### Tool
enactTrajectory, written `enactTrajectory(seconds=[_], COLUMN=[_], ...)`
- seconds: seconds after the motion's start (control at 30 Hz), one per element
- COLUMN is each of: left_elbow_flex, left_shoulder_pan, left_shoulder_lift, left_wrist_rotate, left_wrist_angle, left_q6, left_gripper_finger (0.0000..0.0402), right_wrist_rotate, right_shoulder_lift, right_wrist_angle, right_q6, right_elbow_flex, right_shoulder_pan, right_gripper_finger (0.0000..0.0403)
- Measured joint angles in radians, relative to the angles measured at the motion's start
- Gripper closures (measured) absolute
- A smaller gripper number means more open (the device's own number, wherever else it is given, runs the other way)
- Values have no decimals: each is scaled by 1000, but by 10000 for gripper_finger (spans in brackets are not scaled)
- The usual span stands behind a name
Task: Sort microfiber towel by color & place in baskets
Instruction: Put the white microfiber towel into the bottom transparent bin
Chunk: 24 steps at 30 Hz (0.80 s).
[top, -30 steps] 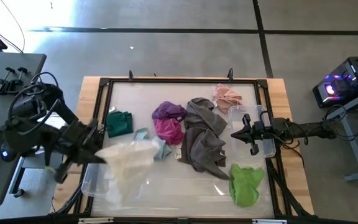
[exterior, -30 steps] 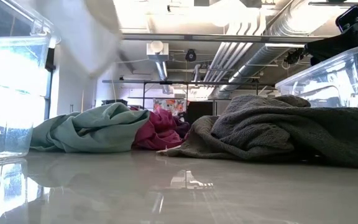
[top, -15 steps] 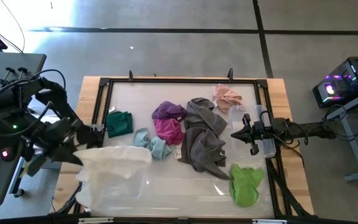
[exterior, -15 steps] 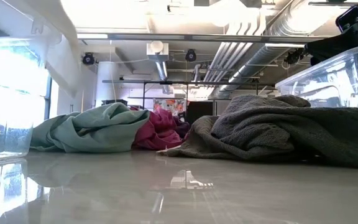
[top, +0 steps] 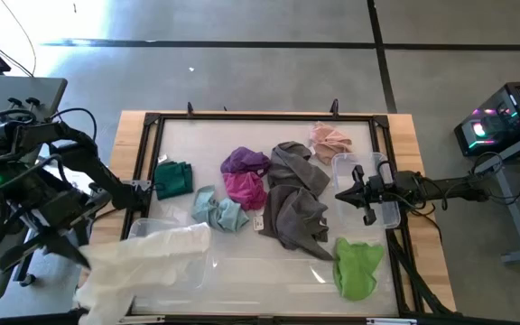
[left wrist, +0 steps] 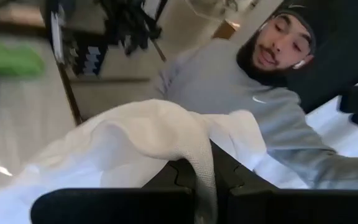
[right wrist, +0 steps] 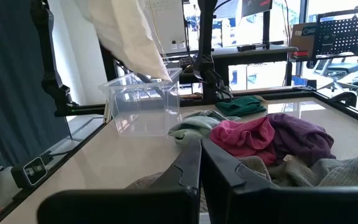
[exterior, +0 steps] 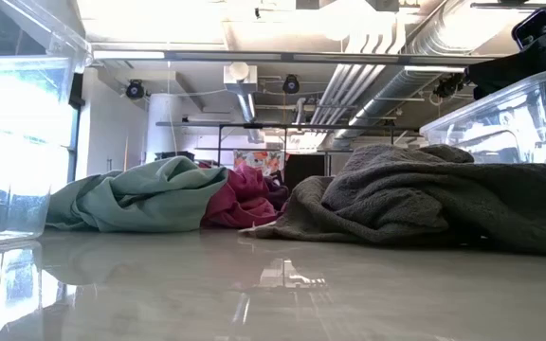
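My left gripper (left wrist: 204,180): pinching white towel (top: 147,257)
Wide basket (top: 138,226): beside my grip, tableward
Towel axis: trailing toward basket
Right gripper (right wrist: 201,165): pressed together, idle

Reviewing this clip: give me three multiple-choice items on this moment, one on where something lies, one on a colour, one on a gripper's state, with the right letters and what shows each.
1. Where does the lime green towel lie?
A. at the table's near right corner
B. inside the wide bin
C. on top of the dark green towel

2. What colour is the towel that the left gripper carries?
A. grey
B. white
C. magenta

3. How does the right gripper stand?
A. shut on the pink towel
B. shut and empty, over the small bin
C. wide open above the grey towel

Answers:
1 A: the lime green towel lies alone at that corner, in front of the small bin.
2 B: the white towel hangs from the left gripper over the wide bin.
3 B: the right gripper has its fingers together, nothing between them.
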Motion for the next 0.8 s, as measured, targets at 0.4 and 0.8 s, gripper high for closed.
enactTrajectory(seconds=[0.4, 0.8], left_elbow_flex=[0, -23], left_shoulder_pan=[-38, -109], left_shoulder_lift=[7, 102], left_wrist_rotate=[-17, -91], left_wrist_angle=[-143, -216], left_q6=[-365, -578], left_gripper_finger=[401, 401], right_wrist_rotate=[0, 0], right_shoulder_lift=[0, 0], right_wrist_angle=[0, 0], right_q6=[0, 0], right_elbow_flex=[0, 0], right_shoulder_pan=[0, 0], right_gripper_finger=[402, 402])
